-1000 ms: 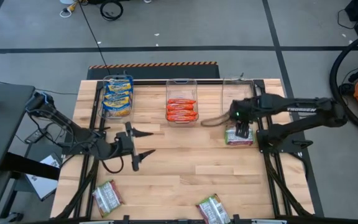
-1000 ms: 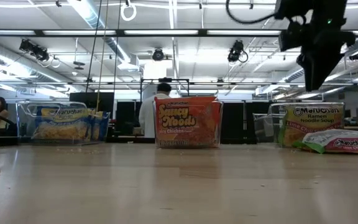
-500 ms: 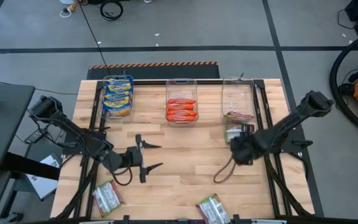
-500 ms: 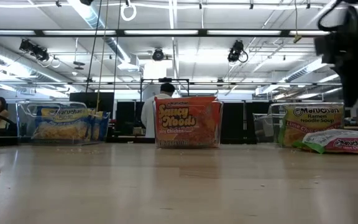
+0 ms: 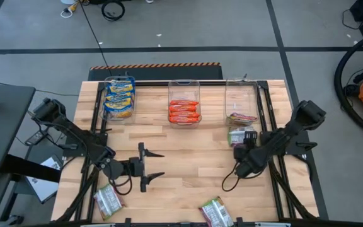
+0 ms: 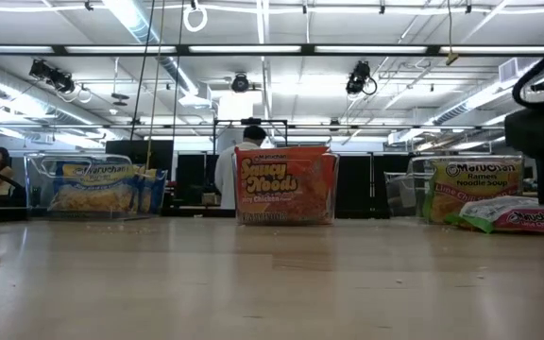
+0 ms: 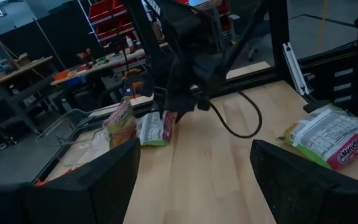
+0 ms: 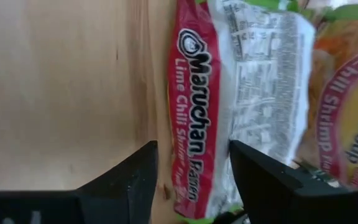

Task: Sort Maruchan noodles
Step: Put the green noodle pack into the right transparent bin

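Your right gripper (image 5: 247,149) has come down to the Lime Chili packet (image 5: 239,135), fingers closing around it; that packet lies on the table just outside the right bin (image 5: 241,101), so it isn't sorted. Your left gripper (image 5: 149,166) waits wide open mid-table.

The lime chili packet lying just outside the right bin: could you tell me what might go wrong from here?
Two risks, as judgements. The lime chili packet lies against the right bin front wall, so the closing right gripper could shove it under the rim or tip the bin rather than grasp it. The open left gripper is near mid-table, and two more loose packets lie at the near table edge, where a nudge could push them off.
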